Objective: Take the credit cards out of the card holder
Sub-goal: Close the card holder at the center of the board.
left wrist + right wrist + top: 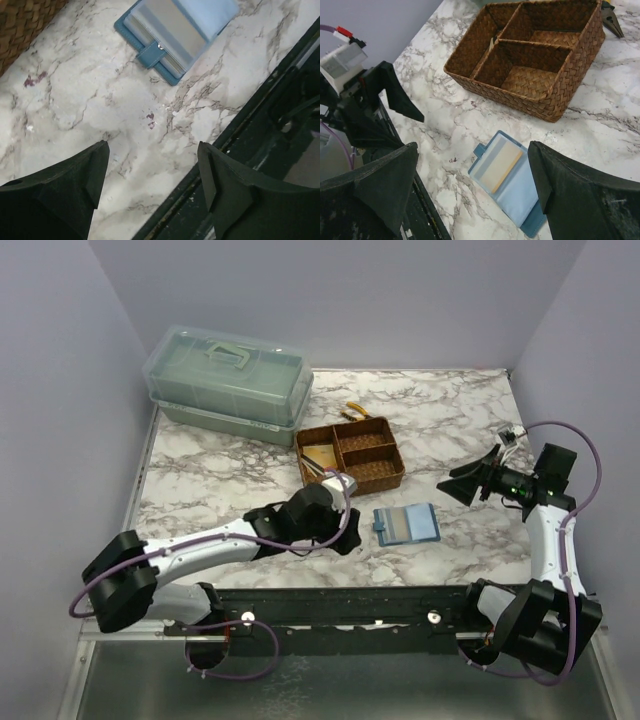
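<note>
Marble tabletop (pixel 200 455), white with grey veins, closed in by lilac walls. The left gripper (pixel 152 192) hangs over bare marble by the near rail, with its two dark fingers (pixel 75 190) well apart and nothing between them. From above, it (pixel 338 486) sits just in front of the tray's near left corner. The right gripper (pixel 472 165) is also spread wide and holds nothing. It is raised over the right side of the table (pixel 464 486) and points towards the middle.

The card holder (pixel 407 524) lies flat on the marble between the two grippers, in front of the tray and apart from it. It lies open with its teal cover underneath and its strap (pixel 152 54) sticking out at one edge. The clear sleeves face up. The right wrist view shows a tan-yellow card (pixel 498 162) in the top sleeve of the holder (pixel 512 192), and the other sleeves look pale blue. In the left wrist view the holder (pixel 175 35) is just past the fingers.

Behind it is the brown woven tray (pixel 385 478) with three compartments. A yellowish card (pixel 322 456) lies in the long left one. Yellow-handled pliers (pixel 356 412) lie on the table just behind the tray. At the far left is a pale green lidded box (pixel 230 380) with a handle on top. I cannot tell what is in it.
</note>
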Controlling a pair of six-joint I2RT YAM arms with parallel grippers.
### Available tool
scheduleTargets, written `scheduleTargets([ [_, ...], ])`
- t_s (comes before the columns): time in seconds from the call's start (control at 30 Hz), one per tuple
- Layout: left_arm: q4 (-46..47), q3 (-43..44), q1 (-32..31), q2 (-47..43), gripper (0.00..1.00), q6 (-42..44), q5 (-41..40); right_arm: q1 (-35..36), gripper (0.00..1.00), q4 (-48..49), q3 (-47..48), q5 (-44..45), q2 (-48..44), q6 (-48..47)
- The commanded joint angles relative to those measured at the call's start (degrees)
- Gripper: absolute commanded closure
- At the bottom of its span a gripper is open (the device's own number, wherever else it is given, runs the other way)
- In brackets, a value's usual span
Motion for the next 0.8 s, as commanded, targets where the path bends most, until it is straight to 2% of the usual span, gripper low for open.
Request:
scheduleTargets([
  [0.0,9.25,2.51,-1.90,8.44,0.24,17.34,-0.88,-0.23,0.00,1.73,-0.66,-3.36,0.20,-1.64],
  [0.2,18.76,4.66,-2.89,18.17,0.31,31.00,0.68,-0.17,0.00,1.67,-0.86,-3.80,-0.01,-2.41],
  [0.33,29.26,1.57,-2.91,21.01,0.37,39.58,3.60,-0.24,0.00,2.25,-1.47,-3.84,-0.57,-2.55],
  [0.4,33.40,0.91,-2.91,22.19,0.39,40.86,4.28,-0.25,0.00,2.13,-1.50,-3.93,-0.42,-2.86],
  [0.77,33.97,4.89,-3.06,30.11,0.46,41.20,8.93,-0.18,0.00,0.27,-0.81,-4.67,0.64,-4.50],
])
